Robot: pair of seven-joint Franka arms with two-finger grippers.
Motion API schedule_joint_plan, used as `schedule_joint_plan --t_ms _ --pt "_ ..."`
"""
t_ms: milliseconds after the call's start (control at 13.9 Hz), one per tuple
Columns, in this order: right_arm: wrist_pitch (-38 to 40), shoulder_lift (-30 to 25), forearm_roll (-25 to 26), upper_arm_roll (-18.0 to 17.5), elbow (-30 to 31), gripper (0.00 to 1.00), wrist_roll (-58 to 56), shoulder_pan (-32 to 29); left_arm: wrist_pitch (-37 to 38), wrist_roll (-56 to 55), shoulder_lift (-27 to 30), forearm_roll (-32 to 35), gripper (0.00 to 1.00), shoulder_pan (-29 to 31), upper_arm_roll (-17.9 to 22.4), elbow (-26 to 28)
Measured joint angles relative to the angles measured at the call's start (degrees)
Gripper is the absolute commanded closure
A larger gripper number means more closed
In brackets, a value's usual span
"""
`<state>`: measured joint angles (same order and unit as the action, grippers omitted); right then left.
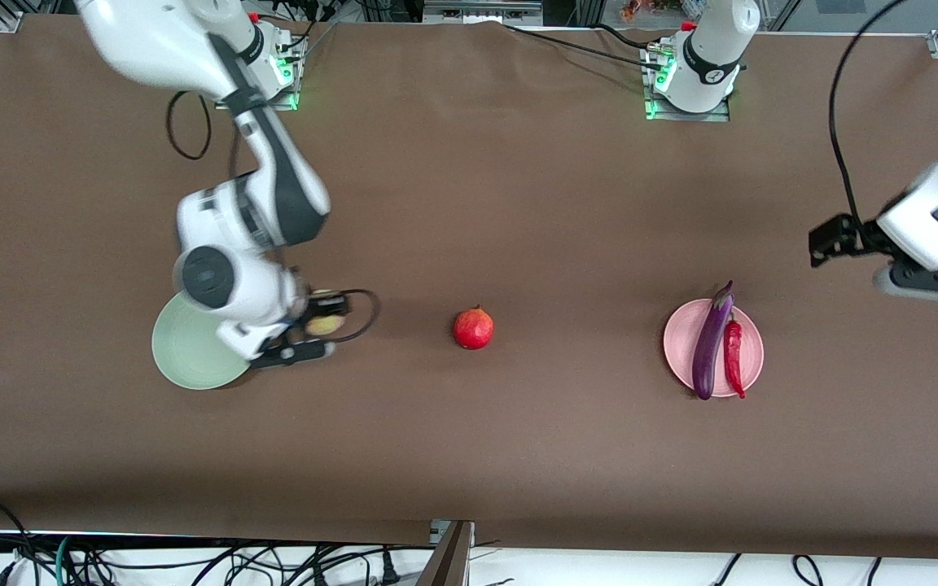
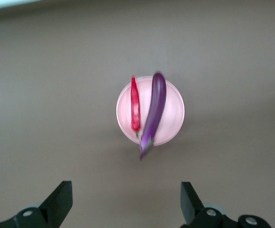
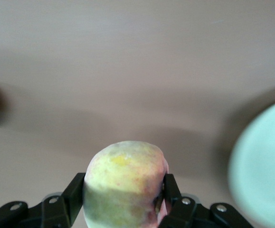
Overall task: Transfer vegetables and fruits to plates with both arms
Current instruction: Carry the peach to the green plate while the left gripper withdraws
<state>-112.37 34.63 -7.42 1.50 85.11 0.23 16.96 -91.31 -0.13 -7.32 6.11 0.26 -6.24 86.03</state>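
Your right gripper [image 3: 123,199] is clamped on the yellowish-green fruit [image 3: 125,183], up in the air just beside the pale green plate [image 1: 184,354]; your left gripper [image 2: 125,204] is moving with fingers apart at its own end of the table. On the brown cloth [image 1: 469,203], the red fruit [image 1: 473,328] lies mid-table, while eggplant [image 1: 712,342] and chili [image 1: 734,358] lie side by side on the pink plate [image 1: 681,346]. Loose cables [image 1: 192,561] run along the table edge nearest the front camera.

The eggplant [image 1: 712,346] has glossy purple skin; both plates [image 1: 189,355] look matte; the table [image 1: 518,203] is matte brown cloth.
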Motion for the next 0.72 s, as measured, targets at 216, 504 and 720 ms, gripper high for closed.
schedule_joint_plan --t_ms 216,504,720 --pt "0.10 1.27 0.82 0.39 0.48 0.69 -12.76 -10.07 -3.40 0.19 10.05 -0.46 0.00 -2.81 3.34 12.62" --pt "-1.80 4.62 5.48 0.35 0.76 0.69 -14.36 -13.76 -4.33 0.94 11.13 -2.29 0.00 -2.18 4.15 14.93" --pt "-3.81 6.54 6.26 0.35 1.06 0.69 -14.36 -14.23 -4.62 0.94 10.90 -2.36 0.00 -2.19 4.05 14.92"
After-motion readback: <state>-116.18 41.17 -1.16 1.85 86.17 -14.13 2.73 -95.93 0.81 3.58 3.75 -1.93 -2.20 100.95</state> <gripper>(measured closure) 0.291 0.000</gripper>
